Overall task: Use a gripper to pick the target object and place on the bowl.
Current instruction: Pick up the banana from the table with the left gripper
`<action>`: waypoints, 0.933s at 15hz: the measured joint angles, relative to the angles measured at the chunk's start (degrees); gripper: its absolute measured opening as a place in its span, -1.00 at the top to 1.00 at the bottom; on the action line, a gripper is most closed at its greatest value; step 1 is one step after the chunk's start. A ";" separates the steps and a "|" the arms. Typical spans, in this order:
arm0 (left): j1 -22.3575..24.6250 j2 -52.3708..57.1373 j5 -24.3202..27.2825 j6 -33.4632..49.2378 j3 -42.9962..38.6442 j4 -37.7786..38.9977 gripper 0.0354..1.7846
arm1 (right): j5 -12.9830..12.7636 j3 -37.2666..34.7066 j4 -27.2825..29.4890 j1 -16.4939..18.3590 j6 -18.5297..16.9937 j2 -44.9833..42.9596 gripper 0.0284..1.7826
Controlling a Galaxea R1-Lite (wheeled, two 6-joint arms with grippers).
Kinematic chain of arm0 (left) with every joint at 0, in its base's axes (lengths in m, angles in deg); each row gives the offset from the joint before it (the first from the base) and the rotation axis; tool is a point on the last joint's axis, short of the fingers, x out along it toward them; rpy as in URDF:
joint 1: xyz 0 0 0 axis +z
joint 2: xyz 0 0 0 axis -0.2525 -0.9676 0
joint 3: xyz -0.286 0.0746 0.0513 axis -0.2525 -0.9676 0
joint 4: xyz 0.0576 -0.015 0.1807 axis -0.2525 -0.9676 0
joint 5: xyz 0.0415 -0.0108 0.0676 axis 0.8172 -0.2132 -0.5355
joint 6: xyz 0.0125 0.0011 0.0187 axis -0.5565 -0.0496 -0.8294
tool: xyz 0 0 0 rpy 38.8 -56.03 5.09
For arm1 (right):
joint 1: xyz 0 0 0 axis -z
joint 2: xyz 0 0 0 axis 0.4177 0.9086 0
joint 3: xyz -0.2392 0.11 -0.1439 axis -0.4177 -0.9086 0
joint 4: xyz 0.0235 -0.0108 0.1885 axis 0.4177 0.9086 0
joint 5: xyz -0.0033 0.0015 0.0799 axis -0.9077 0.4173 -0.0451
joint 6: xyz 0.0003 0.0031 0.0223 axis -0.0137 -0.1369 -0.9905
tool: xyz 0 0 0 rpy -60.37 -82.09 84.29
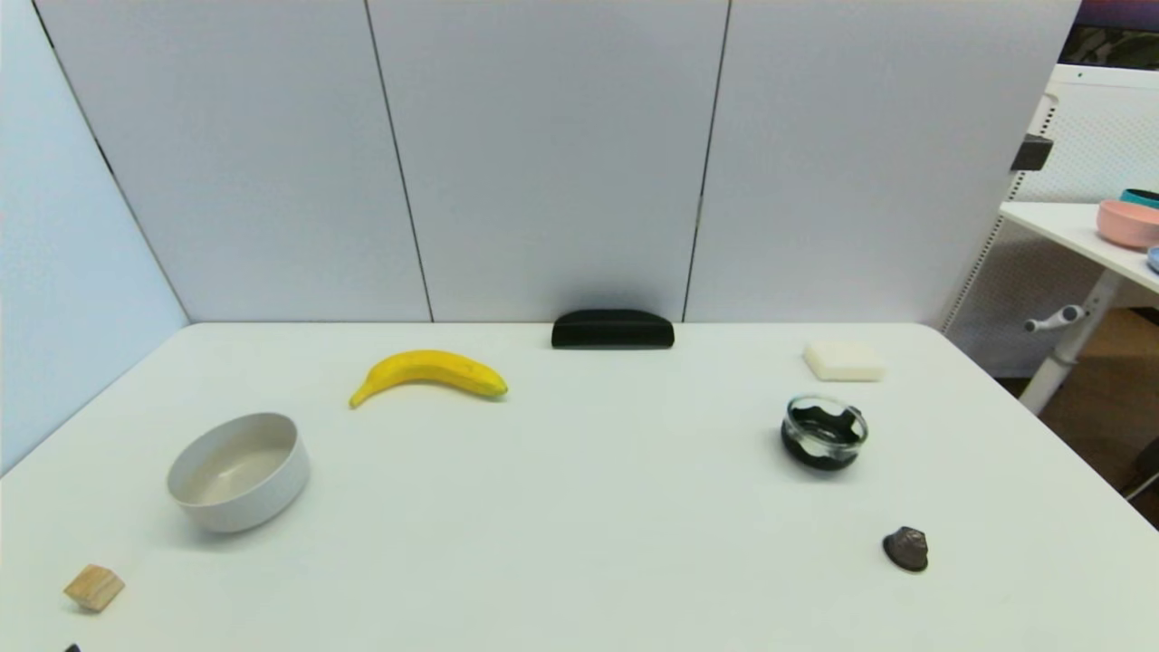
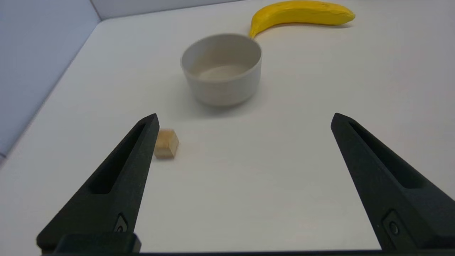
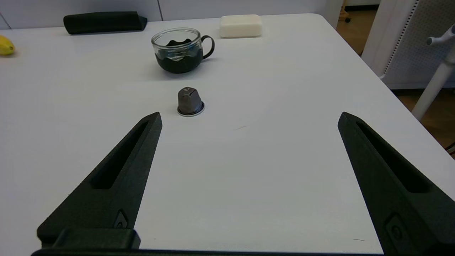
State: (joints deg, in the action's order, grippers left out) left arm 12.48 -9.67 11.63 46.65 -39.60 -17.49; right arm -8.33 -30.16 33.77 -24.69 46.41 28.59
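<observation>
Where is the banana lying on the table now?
In the head view, the banana lies on the table's far left part, beyond the white bowl and left of the black case.

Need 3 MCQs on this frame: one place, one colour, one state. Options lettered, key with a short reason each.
1. The banana lies: A in the bowl; B on the table beyond the bowl; C beside the glass cup.
2. The case at the back wall is: A black; B red; C white.
3. The left gripper is: A shut on the banana; B shut empty; C open.

Key: 1 B, it rests on the table behind the empty bowl. 2 A, plainly black. 3 C, fingers spread wide, nothing between.
</observation>
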 joint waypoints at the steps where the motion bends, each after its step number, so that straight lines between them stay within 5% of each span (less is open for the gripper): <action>1: -0.60 -5.32 0.00 -1.22 5.05 -1.54 -0.91 | -0.02 0.00 -0.02 0.00 -0.02 0.00 -0.92; 9: -4.66 -51.76 0.80 -15.93 47.60 -9.37 -0.91 | -0.02 0.00 -0.02 0.00 0.02 0.00 -0.92; 14: -5.68 -74.84 8.55 -30.05 75.18 -23.45 -0.91 | 0.00 0.00 0.00 0.00 0.02 0.00 -0.92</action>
State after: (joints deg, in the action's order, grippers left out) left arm 6.80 -84.50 20.18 16.60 35.58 -40.94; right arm -8.33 -30.16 33.77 -24.69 46.44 28.59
